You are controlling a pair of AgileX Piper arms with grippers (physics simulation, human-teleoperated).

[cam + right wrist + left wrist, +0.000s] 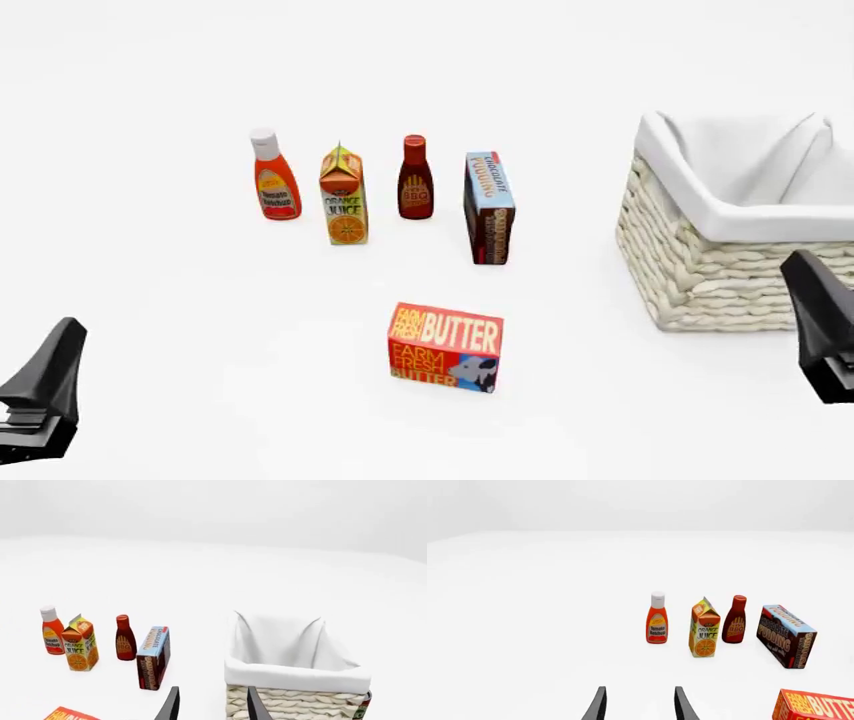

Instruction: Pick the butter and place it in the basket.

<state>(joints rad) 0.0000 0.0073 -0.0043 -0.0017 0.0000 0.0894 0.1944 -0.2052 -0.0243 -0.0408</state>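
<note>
Small red-orange rectangular butter box with cream lettering (446, 347) lies on white table (200, 320), between both pincers, well apart from each.

Long axis runs roughly side to side across both arms' reach.

Black left pincer (639, 705): fingers spread, nothing between; butter ahead and off toward other arm.

Black right pincer (210, 705): fingers spread, empty; butter off toward left arm, barely in its wrist view.

Large cream woven wicker basket with white cloth lining (694, 270) sits just ahead of right pincer.

Judgement: neither arm clearly nearer butter; right arm nearer basket.

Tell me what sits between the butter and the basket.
Nothing: in the front view only bare white tabletop separates the butter from the basket.
</note>
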